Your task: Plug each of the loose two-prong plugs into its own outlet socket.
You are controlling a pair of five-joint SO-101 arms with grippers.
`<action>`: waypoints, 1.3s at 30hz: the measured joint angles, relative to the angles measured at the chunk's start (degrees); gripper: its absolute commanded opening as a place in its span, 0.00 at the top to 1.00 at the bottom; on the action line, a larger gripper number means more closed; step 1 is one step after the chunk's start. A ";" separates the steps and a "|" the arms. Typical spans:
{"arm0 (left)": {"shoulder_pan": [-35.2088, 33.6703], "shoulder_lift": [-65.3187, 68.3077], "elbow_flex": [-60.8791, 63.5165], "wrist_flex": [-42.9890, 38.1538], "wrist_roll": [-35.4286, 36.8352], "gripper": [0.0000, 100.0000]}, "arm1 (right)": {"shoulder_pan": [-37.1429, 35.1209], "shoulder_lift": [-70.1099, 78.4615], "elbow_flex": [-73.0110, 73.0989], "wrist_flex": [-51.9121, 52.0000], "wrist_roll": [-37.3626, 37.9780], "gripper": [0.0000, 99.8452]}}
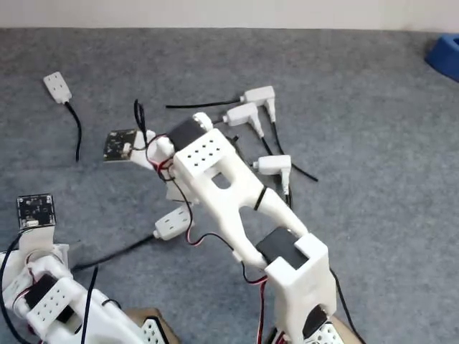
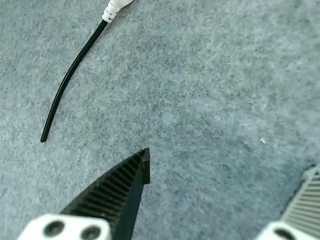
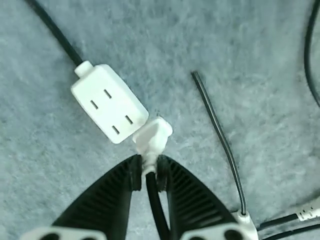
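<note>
My right gripper [image 3: 147, 162] is shut on the neck of a white two-prong plug [image 3: 153, 135], where its black cord comes out. The plug's head rests against the edge of a white outlet socket [image 3: 109, 102], beside its slots and not in them. In the high view that socket [image 1: 172, 224] lies just in front of the right arm [image 1: 215, 172], which hides the gripper. Three more white plugs [image 1: 258, 94] [image 1: 242, 113] [image 1: 274, 165] lie beyond the arm. Another socket [image 1: 57, 87] sits far left. My left gripper [image 2: 227, 165] hangs open over bare carpet.
A loose black cord [image 2: 70, 80] with a white end piece lies ahead of the left gripper. Another cut cord [image 3: 217, 135] runs beside the right gripper. Grey carpet [image 1: 373, 143] covers the table; a blue object [image 1: 446, 56] sits at the far right corner.
</note>
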 measured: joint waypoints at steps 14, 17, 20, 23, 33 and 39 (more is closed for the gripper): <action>0.00 0.00 0.00 -0.09 0.00 0.59 | -1.93 0.00 -10.11 9.93 -2.64 0.99; -2.02 0.00 0.09 -1.76 -0.18 0.59 | -3.08 0.00 -10.11 10.29 -4.84 0.99; -7.47 0.00 0.18 -2.37 1.41 0.59 | -4.66 0.00 -10.11 10.29 -5.98 0.99; -12.31 0.00 0.18 -2.99 2.37 0.59 | -5.80 0.00 -10.11 10.29 -6.33 0.99; -12.84 0.00 -7.21 -3.08 8.70 0.59 | -5.19 0.00 -10.11 10.29 -6.33 0.99; -12.13 0.00 -19.69 -3.08 13.10 0.59 | -5.89 0.00 -10.11 10.29 -8.09 0.99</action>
